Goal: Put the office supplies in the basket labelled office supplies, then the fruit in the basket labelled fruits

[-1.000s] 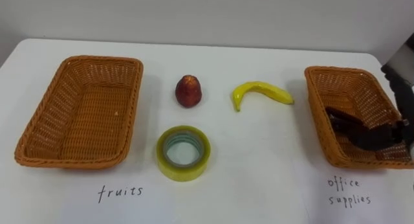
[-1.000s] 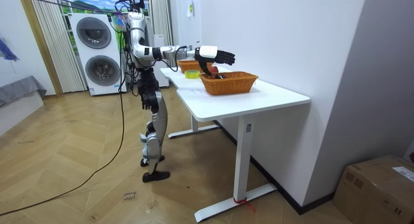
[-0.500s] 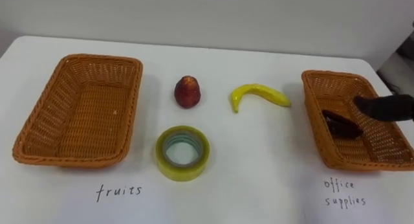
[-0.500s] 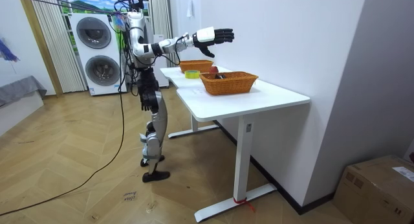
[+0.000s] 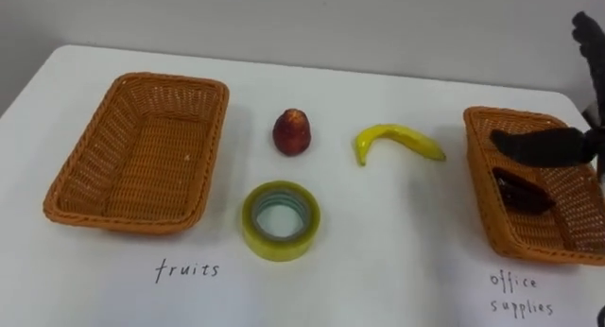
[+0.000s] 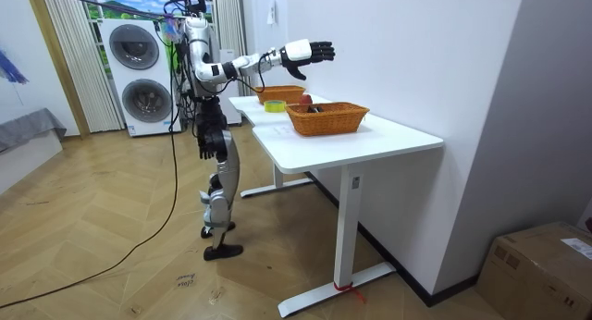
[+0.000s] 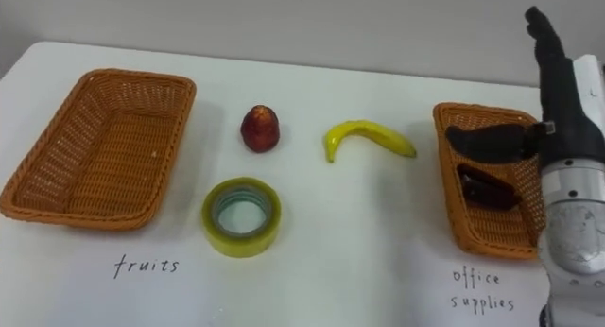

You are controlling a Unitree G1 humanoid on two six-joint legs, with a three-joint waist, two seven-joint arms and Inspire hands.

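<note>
My right hand (image 7: 567, 110) hangs open above the office supplies basket (image 7: 446, 190) at the table's right, fingers straight and the thumb pointing left over the rim. It holds nothing. A dark red item (image 7: 487, 190) lies inside that basket. In the middle of the white table are a red fruit (image 5: 292, 131), a yellow banana (image 5: 397, 140) to its right, and a yellow-green tape roll (image 5: 281, 220) nearer to me. The fruits basket (image 5: 142, 152) at the left has nothing in it. In the room view I stand at the table with the right hand (image 6: 310, 52) raised.
Handwritten labels lie on the table before each basket: "fruits" (image 5: 187, 268) and "office supplies" (image 5: 520, 294). A wall runs behind the table's far edge. In the room view, stacked washing machines (image 6: 139, 75) stand behind me.
The right hand has lifted out of the office supplies basket and risen above it, leaving the dark red item inside. The head camera has shifted a little.
</note>
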